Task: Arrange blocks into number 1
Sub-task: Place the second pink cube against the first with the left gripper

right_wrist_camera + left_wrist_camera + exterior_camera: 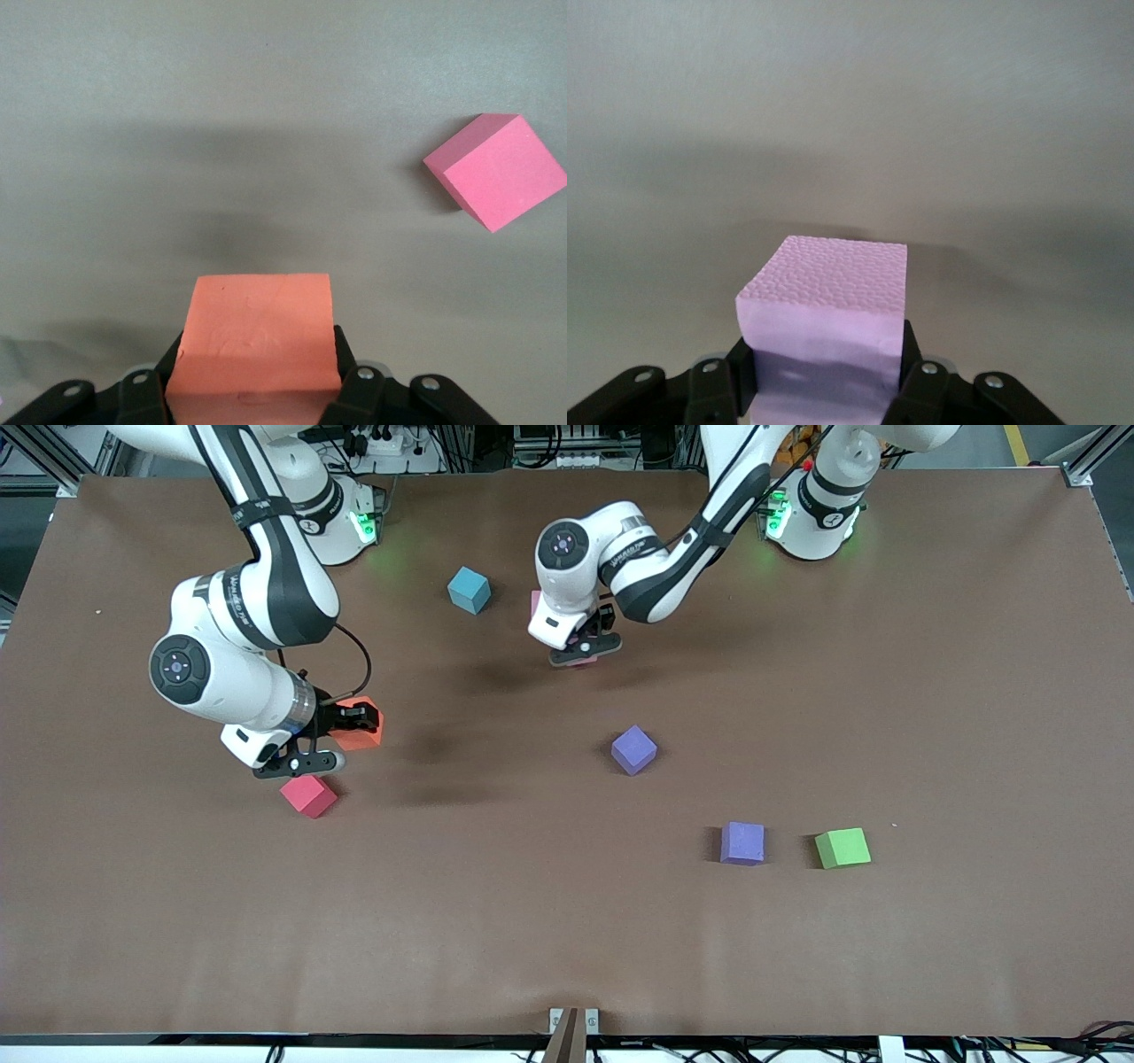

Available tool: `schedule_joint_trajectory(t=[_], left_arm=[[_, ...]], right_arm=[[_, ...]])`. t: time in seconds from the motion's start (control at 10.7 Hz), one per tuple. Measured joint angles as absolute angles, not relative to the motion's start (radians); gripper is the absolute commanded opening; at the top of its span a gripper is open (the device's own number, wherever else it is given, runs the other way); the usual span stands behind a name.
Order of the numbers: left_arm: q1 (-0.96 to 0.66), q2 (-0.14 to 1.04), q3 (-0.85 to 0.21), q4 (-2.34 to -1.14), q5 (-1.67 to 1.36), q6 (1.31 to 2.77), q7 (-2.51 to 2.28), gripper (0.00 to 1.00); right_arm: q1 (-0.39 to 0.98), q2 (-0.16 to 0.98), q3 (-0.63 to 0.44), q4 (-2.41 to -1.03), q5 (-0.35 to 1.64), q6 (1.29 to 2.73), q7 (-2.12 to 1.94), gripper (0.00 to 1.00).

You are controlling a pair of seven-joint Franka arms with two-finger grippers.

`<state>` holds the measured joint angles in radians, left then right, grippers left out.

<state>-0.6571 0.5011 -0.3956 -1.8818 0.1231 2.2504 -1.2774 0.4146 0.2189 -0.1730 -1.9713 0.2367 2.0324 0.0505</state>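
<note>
My left gripper [824, 376] clenches a pink block [826, 310] between its jaws, held above the table [567, 921]. My right gripper [257, 381] grasps an orange block [257, 341]; a red block [498, 170] lies nearby.

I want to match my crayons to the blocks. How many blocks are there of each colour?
purple blocks: 2
pink block, in the left gripper: 1
orange block, in the right gripper: 1
red block: 1
light blue block: 1
green block: 1
Total: 7. A pink sliver beside the left arm may be an eighth.
</note>
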Motion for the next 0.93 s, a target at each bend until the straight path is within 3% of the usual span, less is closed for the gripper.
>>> schedule_joint_trajectory(t=[0.93], left_arm=[[-0.748, 0.604, -0.392, -1.775, 0.136, 2.241, -1.195, 0.0]], right_arm=[[0.439, 0.243, -0.163, -1.973, 0.31, 2.03, 0.199, 0.45]])
